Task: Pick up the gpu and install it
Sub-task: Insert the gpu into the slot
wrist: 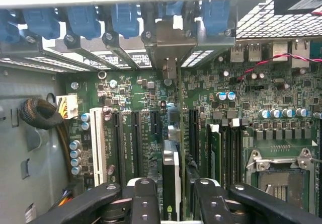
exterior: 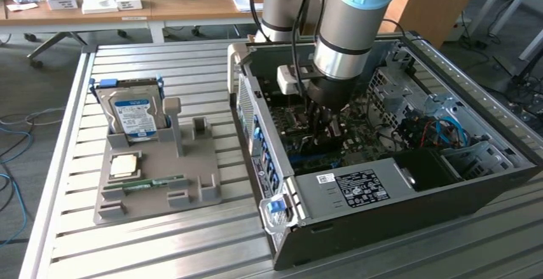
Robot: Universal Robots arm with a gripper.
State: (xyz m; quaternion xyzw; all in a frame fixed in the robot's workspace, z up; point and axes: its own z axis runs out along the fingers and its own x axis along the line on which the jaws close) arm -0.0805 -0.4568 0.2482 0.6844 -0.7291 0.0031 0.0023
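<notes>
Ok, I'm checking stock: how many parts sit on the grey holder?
3: hard drive upright at the far end, square chip in the middle, memory stick nearest the camera.

The gpu (wrist: 171,181) — upright, edge-on over the motherboard (wrist: 236,108)

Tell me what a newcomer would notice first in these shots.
The arm reaching into the open PC case on the exterior view's right grabs the eye first. In the wrist view its fingers clamp the gpu edge-on at the motherboard slots, bracket end toward the blue clips. On the exterior view's left, a grey holder carries a hard drive.
</notes>
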